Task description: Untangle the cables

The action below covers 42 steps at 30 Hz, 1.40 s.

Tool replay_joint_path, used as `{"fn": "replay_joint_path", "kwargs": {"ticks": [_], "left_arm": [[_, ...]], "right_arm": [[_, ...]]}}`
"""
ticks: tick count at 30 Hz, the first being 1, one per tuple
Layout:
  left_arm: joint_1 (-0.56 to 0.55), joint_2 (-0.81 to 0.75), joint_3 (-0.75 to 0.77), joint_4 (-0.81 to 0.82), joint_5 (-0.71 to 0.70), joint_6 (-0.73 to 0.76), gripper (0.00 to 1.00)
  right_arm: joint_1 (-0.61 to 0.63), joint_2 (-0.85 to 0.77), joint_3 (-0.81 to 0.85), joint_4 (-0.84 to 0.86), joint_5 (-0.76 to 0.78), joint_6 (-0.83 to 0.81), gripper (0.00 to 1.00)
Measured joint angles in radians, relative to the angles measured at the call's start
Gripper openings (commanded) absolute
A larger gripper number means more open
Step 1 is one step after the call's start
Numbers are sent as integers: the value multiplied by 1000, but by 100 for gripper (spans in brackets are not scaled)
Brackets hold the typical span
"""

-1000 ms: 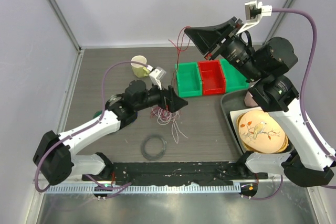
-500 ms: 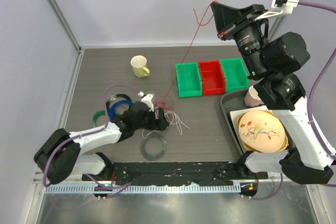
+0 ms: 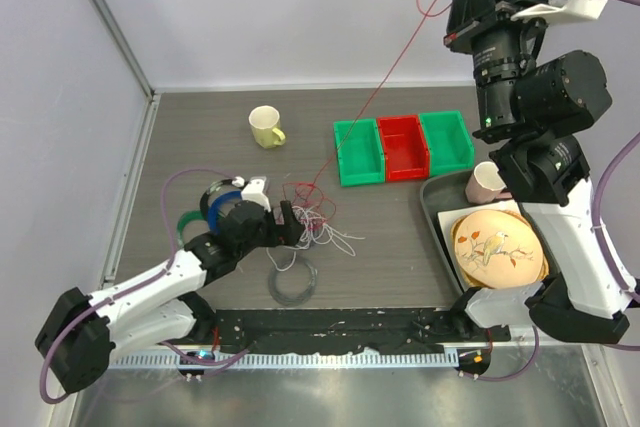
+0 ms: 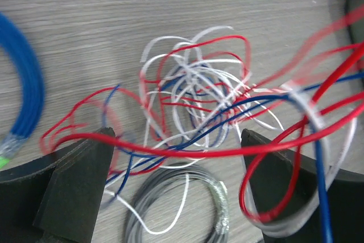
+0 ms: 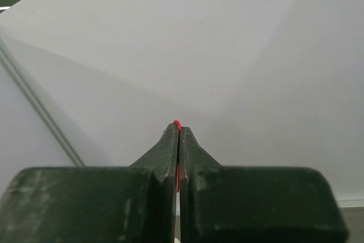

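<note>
Grey table (image 3: 200, 117): one tangle of cables (image 3: 310, 222), three bins (image 3: 403, 147), two cups (image 3: 265, 127)

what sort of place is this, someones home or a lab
Most likely a robotics lab test cell: plain pale panels on metal framing enclose a grey table, with staged props on it, such as red and green bins, a yellow mug and tangled cables.

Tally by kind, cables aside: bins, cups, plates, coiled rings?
Bins: 3 (left green bin, red bin, right green bin)
Cups: 2 (yellow mug, pink cup)
Plates: 1 (patterned plate)
Rings: 4 (blue ring, green ring, black ring, dark grey coil)
Total: 10
</note>
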<state>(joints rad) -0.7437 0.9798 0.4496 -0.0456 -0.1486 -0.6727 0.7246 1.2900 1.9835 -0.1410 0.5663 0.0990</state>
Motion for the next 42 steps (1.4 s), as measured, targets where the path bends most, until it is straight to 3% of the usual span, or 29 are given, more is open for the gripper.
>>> {"fn": "replay_joint_path", "kwargs": {"ticks": [6,11,14,17,23,28,35,42], "left_arm": [[3,-8,3,-166,-190,-64,94],[40,80,8,-257,-254,-119,91],[52,134,23,-274,-248,-131,96],[52,142,38,-255,-193,-106,100],[53,56,72,-81,97,2,100],[31,66,177,138,264,78,100],[-18,406,368,425,386,105,100],[-63,683,504,543,399,111,100]], "right_arm": [[0,16,46,106,149,-183,1],[0,27,90,219,222,-327,1],[-2,16,84,206,183,-358,1],[-2,-26,15,108,2,-328,1],[-2,-61,-116,-21,-278,-200,1],[-2,-40,-134,-76,-370,-75,1],[-2,18,-8,-65,-374,127,1],[-2,72,87,46,-371,324,1]]}}
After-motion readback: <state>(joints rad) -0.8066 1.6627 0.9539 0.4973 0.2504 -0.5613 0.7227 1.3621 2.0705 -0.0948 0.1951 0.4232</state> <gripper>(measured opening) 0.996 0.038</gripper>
